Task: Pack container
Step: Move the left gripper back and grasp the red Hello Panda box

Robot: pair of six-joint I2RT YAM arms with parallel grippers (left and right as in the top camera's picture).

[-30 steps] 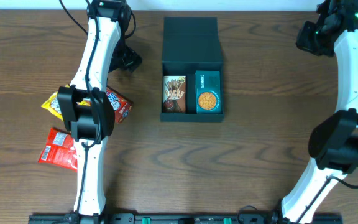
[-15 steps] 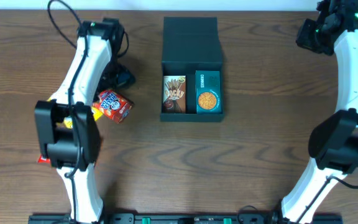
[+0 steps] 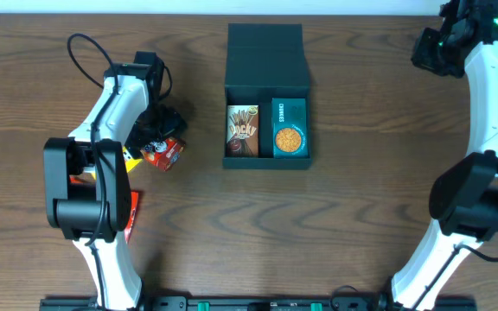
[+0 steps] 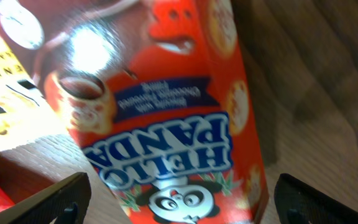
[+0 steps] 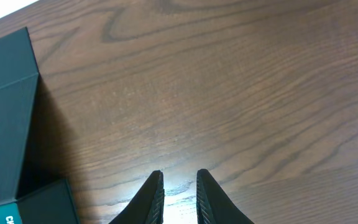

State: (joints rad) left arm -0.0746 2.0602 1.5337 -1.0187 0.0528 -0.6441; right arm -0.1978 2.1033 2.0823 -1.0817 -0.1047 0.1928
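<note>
Left wrist, glossy red Hello Panda box [image 4: 166,118] between spread left tool [image 4: 179,199], right tool [image 5: 178,196] nearly clenched, empty

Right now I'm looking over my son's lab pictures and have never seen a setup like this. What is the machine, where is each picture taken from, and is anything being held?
These are two white robot arms at a wooden table, each ending in a two-fingered pincer. One camera looks down from above; the other two sit on the wrists, so each sees its own fingertips.

In the middle lies a dark container with its lid flapped open; inside are a Pocky packet and a teal cookie box.

The left pincer stands wide open over a red Hello Panda box, not gripping it. A yellow packet and a red packet lie beside it.

The right pincer, nearly closed, holds nothing, above bare wood.
</note>
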